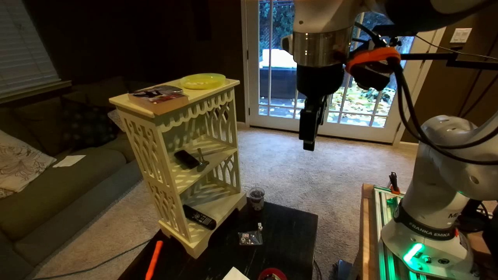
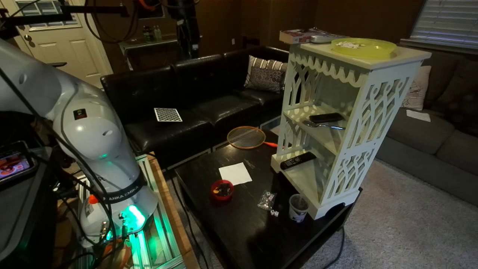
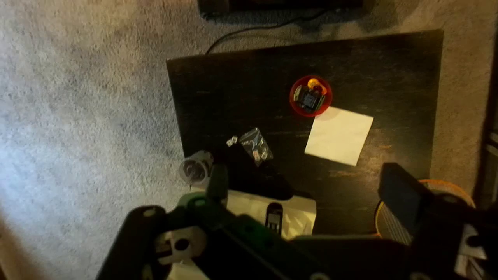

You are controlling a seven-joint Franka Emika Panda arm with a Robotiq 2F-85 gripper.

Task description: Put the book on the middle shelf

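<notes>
Pincer [image 3: 305,175] hung spread, empty, presumably for grasping | book [image 1: 158,98] lay at a corner of the rack top [image 1: 206,92], likely reachable | middle shelf [image 1: 184,177] held phone-like bar [image 1: 186,159] and spoon [image 2: 314,124], probably narrowing placement

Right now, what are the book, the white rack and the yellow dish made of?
The book: probably paper; printed cover, perhaps shiny, and a pale side like stacked pages. The white rack: painted wood or plastic, I can't tell; it's smooth, cream-coloured, with cut-out patterns. The yellow dish: likely plastic, since light seems to glow through its smooth wall.
</notes>
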